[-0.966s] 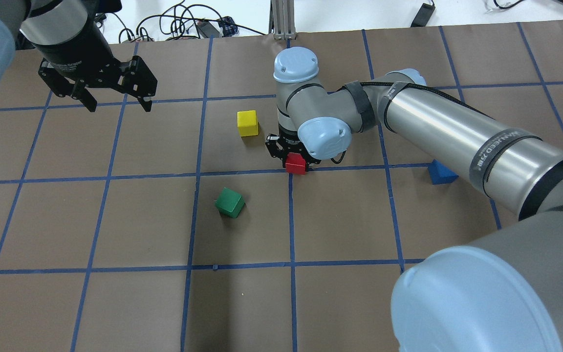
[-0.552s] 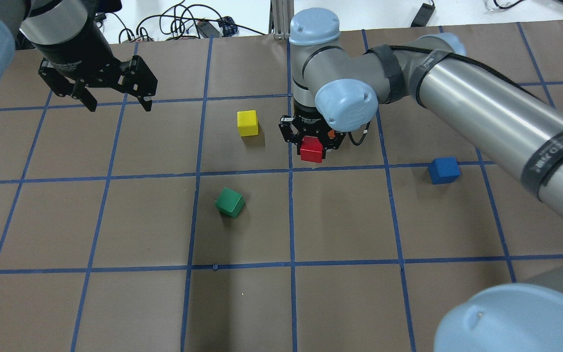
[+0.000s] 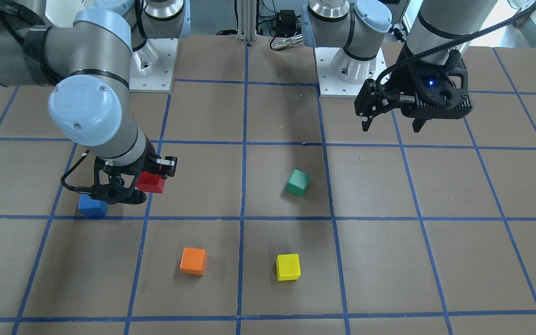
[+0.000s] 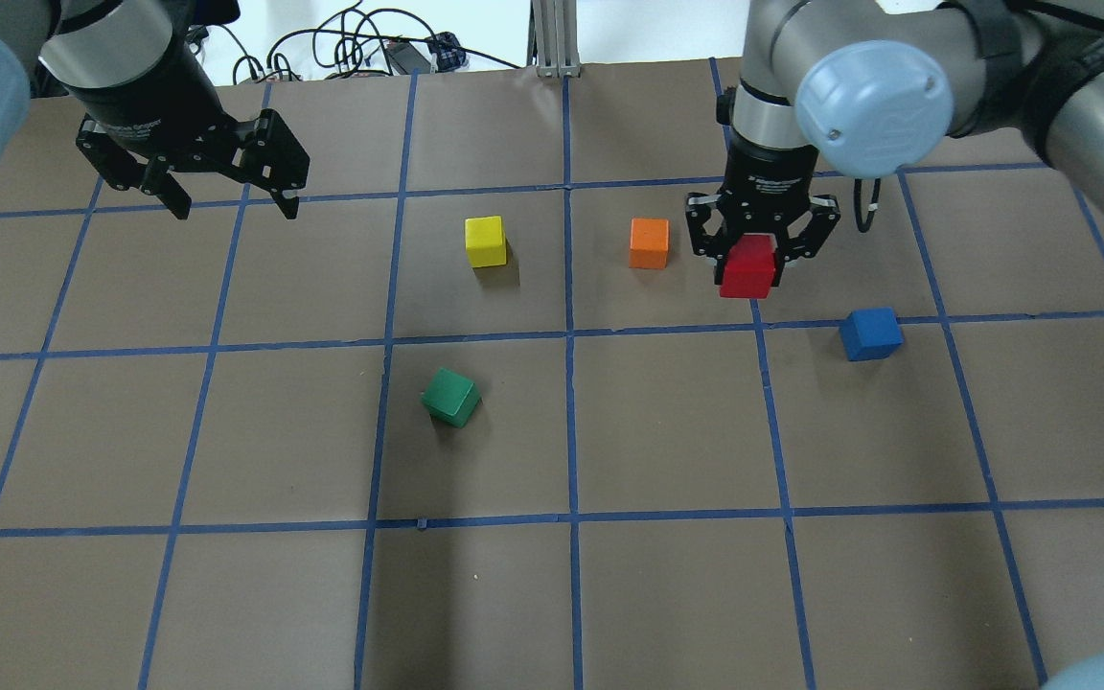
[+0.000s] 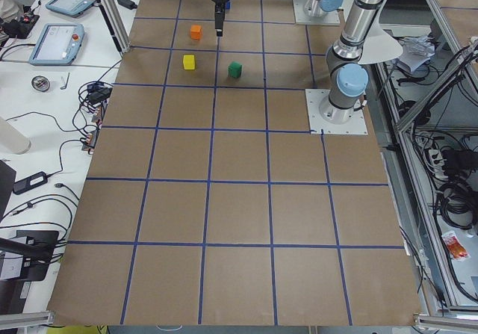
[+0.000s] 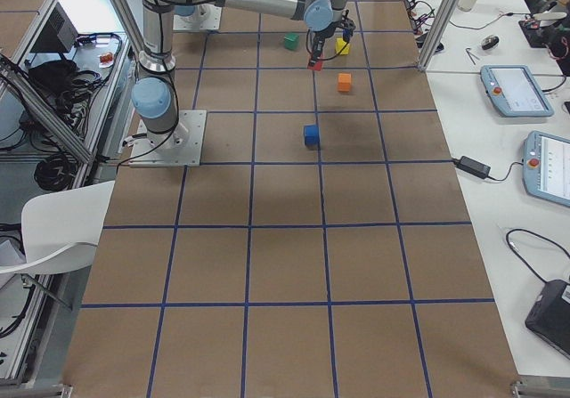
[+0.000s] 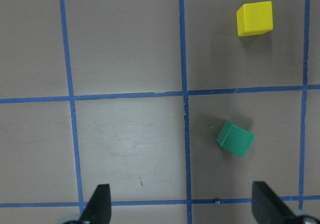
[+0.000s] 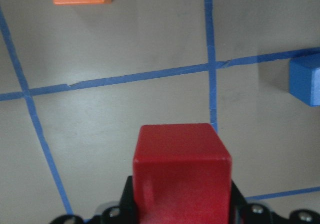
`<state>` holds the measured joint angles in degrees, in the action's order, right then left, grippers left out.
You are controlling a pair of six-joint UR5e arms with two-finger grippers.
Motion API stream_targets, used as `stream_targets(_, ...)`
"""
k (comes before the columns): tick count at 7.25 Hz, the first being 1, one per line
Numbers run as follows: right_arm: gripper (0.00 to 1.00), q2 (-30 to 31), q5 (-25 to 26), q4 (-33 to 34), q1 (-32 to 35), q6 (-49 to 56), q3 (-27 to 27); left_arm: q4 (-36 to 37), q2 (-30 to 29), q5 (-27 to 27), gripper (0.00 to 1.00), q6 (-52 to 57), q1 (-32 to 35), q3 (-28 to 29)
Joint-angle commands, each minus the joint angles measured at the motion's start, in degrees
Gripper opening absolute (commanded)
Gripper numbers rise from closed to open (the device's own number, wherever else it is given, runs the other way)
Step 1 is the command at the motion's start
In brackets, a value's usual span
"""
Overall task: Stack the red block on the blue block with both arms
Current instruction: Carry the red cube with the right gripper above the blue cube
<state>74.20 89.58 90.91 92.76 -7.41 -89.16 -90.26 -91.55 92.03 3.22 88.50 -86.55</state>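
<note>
My right gripper (image 4: 750, 276) is shut on the red block (image 4: 748, 265) and holds it above the table. It is up and to the left of the blue block (image 4: 870, 333) in the overhead view. The blue block sits alone on the brown paper. In the right wrist view the red block (image 8: 181, 169) fills the lower middle and the blue block (image 8: 306, 78) is at the right edge. In the front view the red block (image 3: 152, 183) hangs just beside the blue block (image 3: 92, 206). My left gripper (image 4: 231, 203) is open and empty, high over the far left.
An orange cube (image 4: 649, 242) lies just left of the held red block. A yellow cube (image 4: 485, 241) lies further left and a green cube (image 4: 450, 397) nearer the robot. Blue tape lines grid the table (image 4: 226, 594). Cables lie beyond the far edge.
My right arm has lifted the red block and carried it to the right, toward the blue block. This uncovered the orange cube. The left arm has not moved.
</note>
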Motion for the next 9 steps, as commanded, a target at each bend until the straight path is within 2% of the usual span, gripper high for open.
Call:
stream_targets(1,0.0,4.6,0.2,0.5,-8.4,15.7,-6.1,0.0,0.0,-0.7,1.0,-0.1,0.0,0.0)
stream_targets(2,0.0,5.5,0.9,3.2,-12.5,20.7,-9.2,0.0,0.0,-0.7,1.0,-0.1,0.0,0.1)
stream_targets(3,0.0,5.5,3.0,9.5,-15.0,23.4,-12.1,0.0,0.0,-0.7,1.0,-0.1,0.0,0.1)
stream_targets(4,0.0,5.1,3.9,13.5,-15.4,24.4,-13.2,0.0,0.0,-0.7,1.0,-0.1,0.0,0.1)
stream_targets(7,0.0,3.2,3.9,15.6,-15.7,28.3,-13.9,0.0,0.1,-0.7,1.0,-0.1,0.0,0.0)
stream_targets(9,0.0,0.2,3.9,20.6,-15.7,28.2,-13.8,0.0,0.1,-0.7,1.0,-0.1,0.0,0.0)
